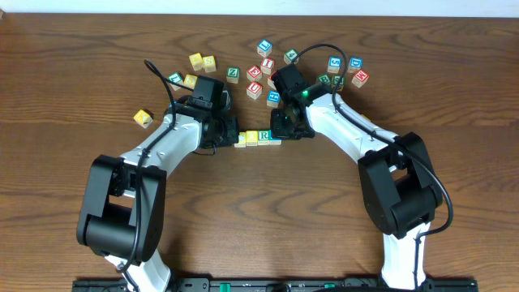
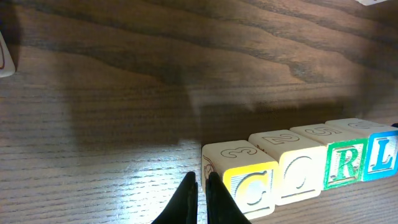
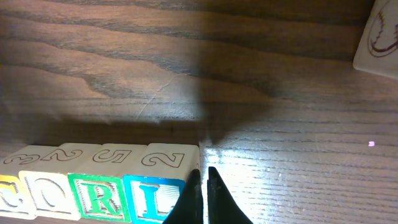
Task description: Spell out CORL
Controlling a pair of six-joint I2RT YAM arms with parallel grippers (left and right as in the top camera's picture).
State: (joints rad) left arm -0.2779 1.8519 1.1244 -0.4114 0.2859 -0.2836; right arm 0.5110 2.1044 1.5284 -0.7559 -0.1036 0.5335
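Observation:
Four letter blocks stand in a touching row at mid-table point(image 1: 258, 138). In the left wrist view they read yellow C point(image 2: 247, 186), O point(image 2: 297, 175), green R point(image 2: 344, 163) and blue L point(image 2: 381, 155). The right wrist view shows the O point(image 3: 50, 194), R point(image 3: 97, 196) and L point(image 3: 149, 198). My left gripper point(image 2: 203, 182) is shut and empty, its tips against the left end of the C block. My right gripper point(image 3: 203, 176) is shut and empty, against the right end of the L block.
Several loose letter blocks lie scattered behind the row, from a yellow pair point(image 1: 203, 62) across to a red one point(image 1: 360, 78). A lone yellow block point(image 1: 143, 118) sits at the left. A pale block edge point(image 3: 378, 37) shows at the right wrist view's top right.

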